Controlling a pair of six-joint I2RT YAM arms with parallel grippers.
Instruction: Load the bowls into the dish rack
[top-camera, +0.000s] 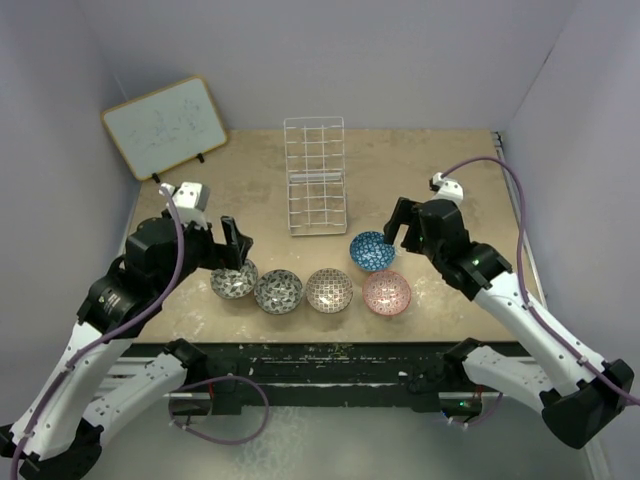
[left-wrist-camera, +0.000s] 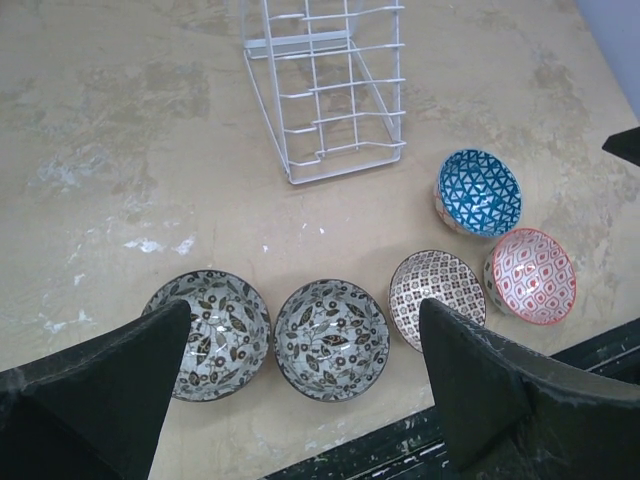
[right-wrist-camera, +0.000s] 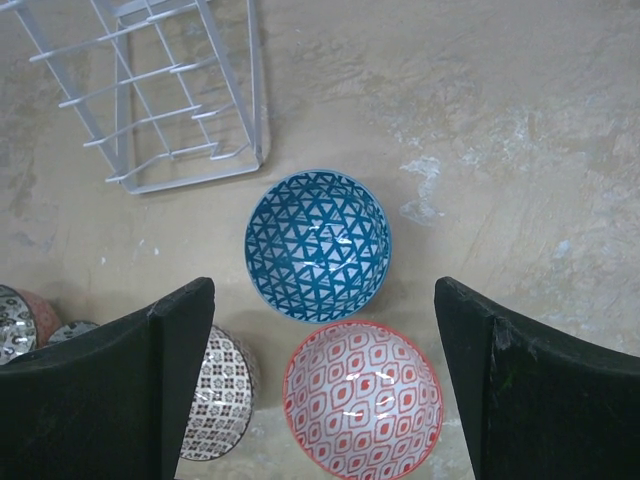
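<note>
1. From the top: shows the rack (top-camera: 315, 178) upright on the table (top-camera: 421, 190), towards the back, and a whiteboard (top-camera: 165, 125) leaning at the rear left corner.
2. Shows all five bowls on the table in front of the rack. Four in a row near the front edge, from the left: grey bowl (top-camera: 234, 281), second grey bowl (top-camera: 278, 291), beige bowl (top-camera: 329, 290), pink bowl (top-camera: 386, 292). Blue bowl (top-camera: 372, 250) just behind the pink one, close beside it.
3. Puts the left gripper (top-camera: 236, 250) just behind the leftmost grey bowl and the right gripper (top-camera: 400, 228) just right of the blue bowl. Cannot tell the jaws' spread from up here.
4. From the left wrist: shows the fingers (left-wrist-camera: 110, 390) spread wide at the bottom corners, jaws open, nothing held. Two grey bowls side by side below, rims very close. Beige, pink and blue off to the right, the rack beyond them.
5. From the right wrist: shows the fingers (right-wrist-camera: 120, 390) far apart, jaws open, nothing held. Blue bowl centred below, in the gap; pink one just beside it, nearer the camera. Beige bowl partly hidden behind the left-hand finger. Rack's corner at top left, apart from the blue bowl.
</note>
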